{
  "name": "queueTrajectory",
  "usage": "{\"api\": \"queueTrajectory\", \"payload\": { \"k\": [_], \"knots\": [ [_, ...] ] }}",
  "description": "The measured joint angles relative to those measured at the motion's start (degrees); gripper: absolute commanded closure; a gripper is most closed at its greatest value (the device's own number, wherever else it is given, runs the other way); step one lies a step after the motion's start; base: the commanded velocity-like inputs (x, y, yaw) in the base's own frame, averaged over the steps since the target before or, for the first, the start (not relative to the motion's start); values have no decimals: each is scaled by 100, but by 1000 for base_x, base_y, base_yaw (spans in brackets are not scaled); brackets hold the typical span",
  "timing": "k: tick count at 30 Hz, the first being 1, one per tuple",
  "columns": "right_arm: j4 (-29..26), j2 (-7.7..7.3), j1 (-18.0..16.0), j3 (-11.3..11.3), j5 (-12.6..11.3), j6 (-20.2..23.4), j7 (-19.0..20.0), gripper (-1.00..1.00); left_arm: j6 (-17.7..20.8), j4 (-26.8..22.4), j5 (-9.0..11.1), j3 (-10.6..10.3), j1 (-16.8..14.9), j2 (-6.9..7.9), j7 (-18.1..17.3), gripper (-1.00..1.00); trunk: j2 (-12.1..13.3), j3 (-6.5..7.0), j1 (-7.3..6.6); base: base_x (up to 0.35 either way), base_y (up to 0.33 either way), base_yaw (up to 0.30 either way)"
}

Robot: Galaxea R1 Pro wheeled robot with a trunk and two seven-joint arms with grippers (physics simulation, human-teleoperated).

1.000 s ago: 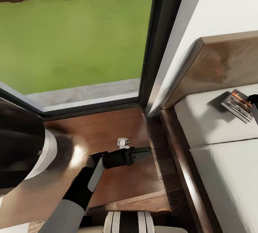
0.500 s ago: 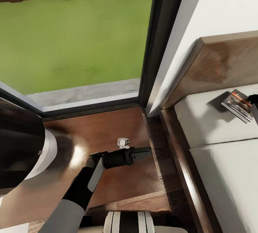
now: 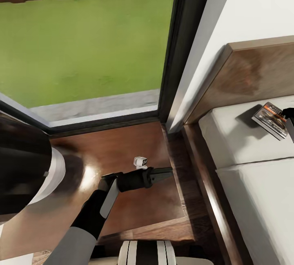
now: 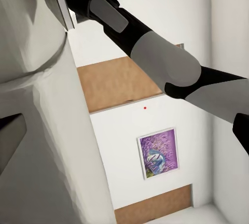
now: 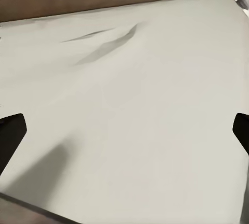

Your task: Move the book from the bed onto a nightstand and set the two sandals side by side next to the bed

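My right gripper (image 5: 124, 130) is spread wide over the bed (image 3: 245, 142); my left gripper (image 3: 163, 173), also wide open, hangs above the nightstand (image 3: 134, 146). Nothing has moved lately, so the book (image 3: 271, 119) still waits on the bed.

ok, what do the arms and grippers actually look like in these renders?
In the head view the left arm has a light grey sleeve, then a black forearm with a grey panel, ending in the left gripper with dark tapered fingers and a small white block near the wrist. The left wrist view shows another arm in the same grey and black segments. The right wrist view shows black fingertips.
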Motion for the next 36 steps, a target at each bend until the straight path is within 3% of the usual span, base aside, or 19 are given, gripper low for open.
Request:
{"api": "queueTrajectory", "payload": {
  "k": [36],
  "knots": [
    [-9,1,-1,5,-15,7,0,-100,0,1,1,0,0,0,0,-100,0,0,0,-13,0,0]
  ]
}}
